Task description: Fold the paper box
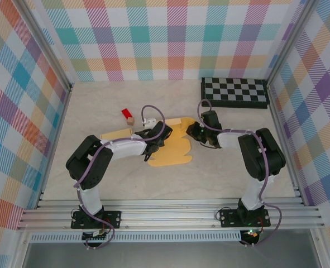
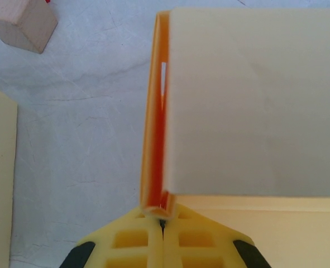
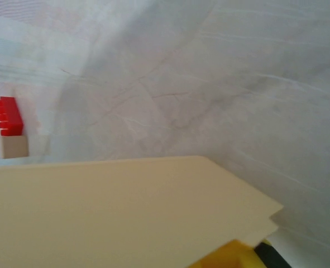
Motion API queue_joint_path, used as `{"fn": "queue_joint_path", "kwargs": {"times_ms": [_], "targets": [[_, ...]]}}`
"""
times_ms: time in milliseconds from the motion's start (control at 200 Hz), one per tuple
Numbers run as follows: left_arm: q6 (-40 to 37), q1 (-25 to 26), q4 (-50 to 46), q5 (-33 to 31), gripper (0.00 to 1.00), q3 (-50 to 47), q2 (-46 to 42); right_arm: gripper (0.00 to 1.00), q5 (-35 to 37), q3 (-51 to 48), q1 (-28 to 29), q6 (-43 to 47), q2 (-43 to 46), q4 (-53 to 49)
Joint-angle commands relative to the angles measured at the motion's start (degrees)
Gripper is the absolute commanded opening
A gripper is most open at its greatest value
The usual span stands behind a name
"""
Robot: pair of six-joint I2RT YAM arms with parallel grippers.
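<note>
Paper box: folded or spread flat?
Partly folded. Left wrist view: one panel of the paper box is doubled over, its edge pinched in the left gripper; top view: the rest lies flat.

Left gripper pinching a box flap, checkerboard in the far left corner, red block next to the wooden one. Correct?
No. The checkerboard is in the far right corner, per the top view. The rest stands: left gripper shut on a flap of the paper box, red block next to the wooden block.

Left arm [image 1: 117, 149] bent low, reaching right, left gripper [image 2: 161, 215] pinched shut, right arm [image 1: 248, 138] folded, right gripper [image 1: 191, 132] facing left
</note>
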State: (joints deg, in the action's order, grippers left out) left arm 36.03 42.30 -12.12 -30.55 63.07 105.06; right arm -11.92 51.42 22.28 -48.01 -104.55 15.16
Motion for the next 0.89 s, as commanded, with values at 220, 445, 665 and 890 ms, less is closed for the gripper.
{"fn": "queue_joint_path", "kwargs": {"times_ms": [220, 445, 665, 890], "targets": [[2.0, 0.8, -1.5, 4.0, 0.00, 1.3, 2.2, 0.13, -2.8, 3.0, 3.7, -1.7, -0.8, 1.9], [3.2, 0.8, -0.8, 6.1, 0.00, 1.2, 3.0, 0.14, -2.8, 6.2, 6.3, -3.9, -6.3, 0.4], [3.7, 0.8, -0.3, 6.7, 0.00, 0.7, 3.2, 0.16, 1.0, 7.1, 7.6, -7.1, -9.7, -4.1], [3.7, 0.8, -0.3, 6.5, 0.00, 0.2, 3.2, 0.18, 5.3, 7.3, 7.7, -6.8, -9.3, -9.7]]}}
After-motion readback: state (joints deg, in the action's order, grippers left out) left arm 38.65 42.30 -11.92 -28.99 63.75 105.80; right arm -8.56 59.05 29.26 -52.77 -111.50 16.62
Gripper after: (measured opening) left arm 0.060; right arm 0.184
